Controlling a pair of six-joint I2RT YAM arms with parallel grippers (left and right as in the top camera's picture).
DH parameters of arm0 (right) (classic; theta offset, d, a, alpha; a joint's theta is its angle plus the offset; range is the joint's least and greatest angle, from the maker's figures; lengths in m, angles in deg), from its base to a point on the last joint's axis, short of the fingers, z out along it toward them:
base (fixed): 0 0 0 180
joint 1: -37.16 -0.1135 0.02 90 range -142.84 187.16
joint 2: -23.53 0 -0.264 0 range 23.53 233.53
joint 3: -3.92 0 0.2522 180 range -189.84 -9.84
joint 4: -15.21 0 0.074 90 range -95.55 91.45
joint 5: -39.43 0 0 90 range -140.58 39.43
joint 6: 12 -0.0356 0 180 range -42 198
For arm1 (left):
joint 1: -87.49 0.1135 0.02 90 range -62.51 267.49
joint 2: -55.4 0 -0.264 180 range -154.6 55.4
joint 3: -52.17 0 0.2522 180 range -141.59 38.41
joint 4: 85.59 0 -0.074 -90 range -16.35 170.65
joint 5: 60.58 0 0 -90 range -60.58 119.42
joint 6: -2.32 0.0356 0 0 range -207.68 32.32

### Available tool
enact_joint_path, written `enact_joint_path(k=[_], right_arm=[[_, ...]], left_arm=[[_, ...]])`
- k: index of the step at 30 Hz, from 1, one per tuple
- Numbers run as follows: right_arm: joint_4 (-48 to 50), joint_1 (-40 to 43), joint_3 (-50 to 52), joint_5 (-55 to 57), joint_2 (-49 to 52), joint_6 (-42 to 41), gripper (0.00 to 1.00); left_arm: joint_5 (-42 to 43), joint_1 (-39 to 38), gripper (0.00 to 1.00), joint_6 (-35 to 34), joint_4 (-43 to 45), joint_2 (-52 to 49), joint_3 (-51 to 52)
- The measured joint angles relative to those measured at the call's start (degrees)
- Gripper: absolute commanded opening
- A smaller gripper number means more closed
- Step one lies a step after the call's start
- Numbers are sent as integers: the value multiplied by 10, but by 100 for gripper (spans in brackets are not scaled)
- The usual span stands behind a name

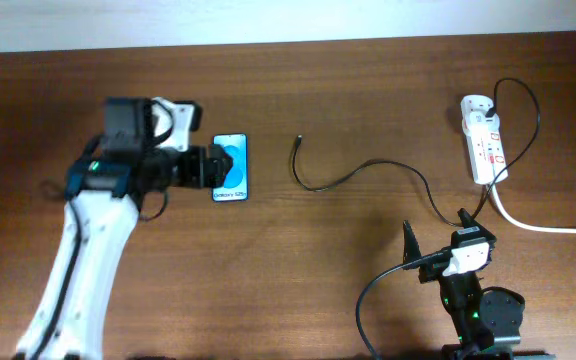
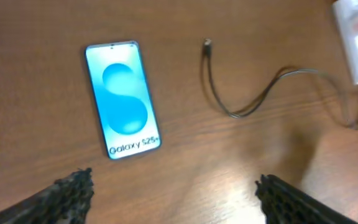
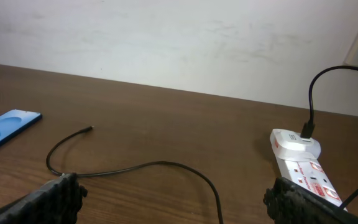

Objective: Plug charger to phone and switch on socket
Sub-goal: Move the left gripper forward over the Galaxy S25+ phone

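Spread wide and empty, my left gripper [image 2: 173, 196] hovers beside the phone [image 2: 123, 99], which lies screen-up left of centre toward the far edge of the counter [image 1: 368, 80]. Of the charger [image 2: 247, 102], the plug [image 2: 207, 43] lies loose mid-counter, cable trailing to the socket [image 1: 484, 145] near the far right corner. My right gripper [image 3: 173, 196], equally spread and empty at the near edge, should pinch just behind that plug while the left steadies the phone.

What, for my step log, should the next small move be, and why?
Probably move the open left end effector over to the phone. The plug lies loose, apart from the phone, not yet connected, and the phone is nearer this arm than the right one.
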Motion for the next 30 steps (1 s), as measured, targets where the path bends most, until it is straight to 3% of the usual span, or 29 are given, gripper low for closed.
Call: enact_joint_path(k=[6, 14, 30], right_arm=[[0, 0, 0, 0, 0, 0, 98], [0, 0, 0, 0, 0, 0, 98], [0, 0, 0, 0, 0, 0, 98]], left_arm=[[-102, -61, 93, -25, -72, -129, -129], [-187, -83, 100, -38, -62, -225, -143], [-208, -85, 100, -40, -28, -291, -147]])
